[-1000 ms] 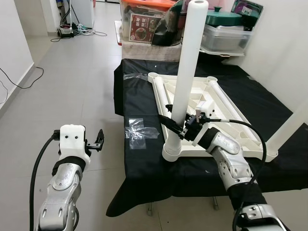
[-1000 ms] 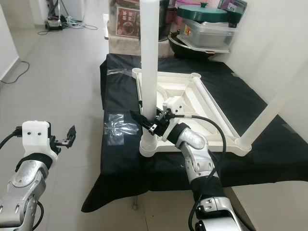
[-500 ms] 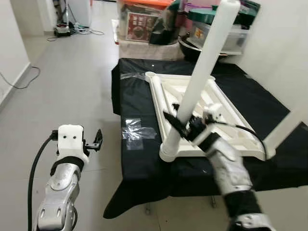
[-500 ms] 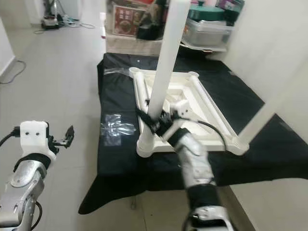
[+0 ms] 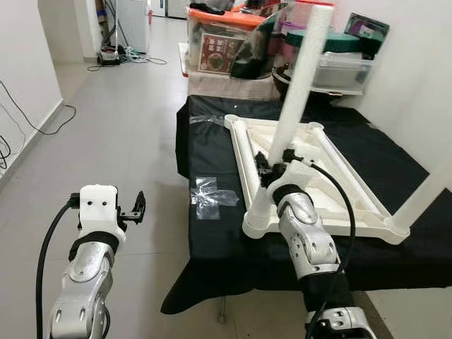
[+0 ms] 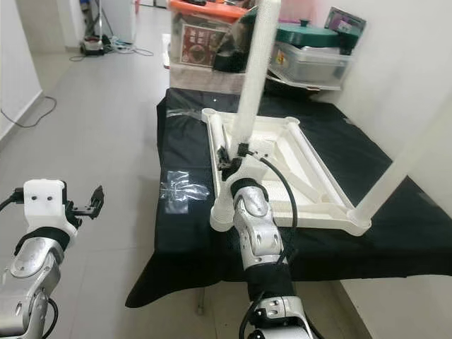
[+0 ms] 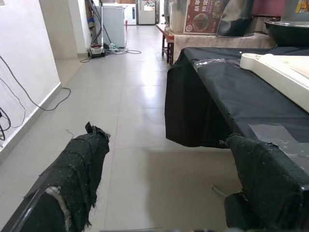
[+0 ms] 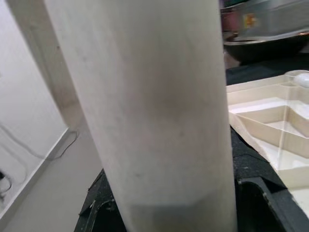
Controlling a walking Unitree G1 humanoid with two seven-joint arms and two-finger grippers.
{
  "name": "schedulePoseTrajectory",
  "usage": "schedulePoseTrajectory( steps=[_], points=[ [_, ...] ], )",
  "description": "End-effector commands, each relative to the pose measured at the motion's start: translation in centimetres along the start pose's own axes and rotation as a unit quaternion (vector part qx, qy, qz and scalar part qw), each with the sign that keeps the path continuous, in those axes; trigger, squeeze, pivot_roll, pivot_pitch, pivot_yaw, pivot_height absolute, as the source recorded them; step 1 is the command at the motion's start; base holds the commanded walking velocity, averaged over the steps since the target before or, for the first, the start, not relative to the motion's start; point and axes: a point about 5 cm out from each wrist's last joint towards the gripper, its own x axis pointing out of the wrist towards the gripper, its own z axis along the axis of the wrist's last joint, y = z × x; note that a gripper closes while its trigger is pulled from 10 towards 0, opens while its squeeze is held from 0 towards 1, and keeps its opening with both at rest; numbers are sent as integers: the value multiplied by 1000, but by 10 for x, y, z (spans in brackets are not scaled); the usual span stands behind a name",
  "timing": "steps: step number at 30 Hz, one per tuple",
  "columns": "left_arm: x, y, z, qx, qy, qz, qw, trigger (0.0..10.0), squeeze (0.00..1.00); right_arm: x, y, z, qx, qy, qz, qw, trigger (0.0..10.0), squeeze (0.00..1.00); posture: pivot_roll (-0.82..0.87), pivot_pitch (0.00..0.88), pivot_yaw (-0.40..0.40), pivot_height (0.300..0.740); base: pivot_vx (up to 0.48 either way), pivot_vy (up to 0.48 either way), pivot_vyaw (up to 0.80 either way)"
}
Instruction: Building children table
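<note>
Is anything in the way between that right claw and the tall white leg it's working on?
Nothing visible: the right gripper is already closed around the white table leg, which stands tilted in the corner socket of the upturned tabletop.

The tall white leg (image 5: pixel 296 99) goes up past the top of the picture, so its top end is cut off. Another white leg (image 5: pixel 424 198) on the right runs off the side edge. The right gripper (image 5: pixel 267 164) is mostly hidden behind the arm, so its fingers are hard to see.
</note>
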Motion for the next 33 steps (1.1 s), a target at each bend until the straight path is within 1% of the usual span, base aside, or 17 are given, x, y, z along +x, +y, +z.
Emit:
schedulePoseTrajectory(
  steps=[1,4,6,7,8,10,12,13,15,17,19,20,22,23,28,31,33],
  points=[
    [0,-1,-1,3,5,-4,1000,10000,0,-6,-12,-31,26,69,-24,997,0,0,156,0,-127,740,0,0,0],
    [1,-2,0,2,4,-5,1000,10000,0,-4,-7,-25,51,61,-13,997,0,0,156,0,-127,740,0,0,0],
    [2,-7,3,-11,-3,-34,999,10000,0,7,23,18,139,16,126,982,0,0,143,0,-119,740,0,0,0],
    [2,-7,3,-11,-3,-34,999,10000,0,7,23,18,139,16,126,982,0,0,143,0,-119,740,0,0,0],
    [2,-9,5,-18,-5,-48,999,10000,0,8,36,37,164,-2,196,967,0,0,143,0,-119,740,0,0,0],
    [2,-9,5,-18,-5,-48,999,10000,0,8,36,37,164,-2,196,967,0,0,143,0,-119,740,0,0,0],
    [1,-14,17,-35,-27,-106,993,10000,0,-4,53,79,185,-64,392,899,0,0,142,0,-123,740,0,0,0],
    [1,-14,17,-35,-27,-106,993,10000,0,-4,53,79,185,-64,392,899,0,0,142,0,-123,740,0,0,0],
    [-1,-18,30,-53,-46,-159,985,10000,0,-16,55,90,162,-82,510,841,0,0,147,0,-129,740,0,0,0],
    [-1,-18,30,-53,-46,-159,985,10000,0,-16,55,90,162,-82,510,841,0,0,147,0,-129,740,0,0,0],
    [-9,-25,40,-80,-55,-224,970,10000,0,-20,56,88,144,-72,572,804,0,0,149,0,-129,740,0,0,0],
    [-9,-25,40,-80,-55,-224,970,10000,0,-20,56,88,144,-72,572,804,0,0,149,0,-129,740,0,0,0],
    [-15,-29,44,-86,-57,-263,959,10000,0,-21,57,85,138,-66,598,787,0,0,150,0,-128,740,0,0,0],
    [-28,-35,48,-97,-51,-335,936,10000,0,-25,62,83,139,-49,650,746,0,0,159,0,-131,740,0,0,0],
    [-33,-38,50,-102,-47,-361,926,10000,0,-26,64,82,143,-41,663,734,0,0,164,0,-134,740,0,0,0],
    [-53,-43,55,-97,-28,-453,886,10000,0,-22,72,73,153,-15,688,710,0,0,181,0,-142,740,0,0,0],
    [-57,-43,56,-96,-20,-470,877,10000,0,-20,73,73,158,-12,694,702,0,0,183,0,-142,740,0,0,0]
  ],
)
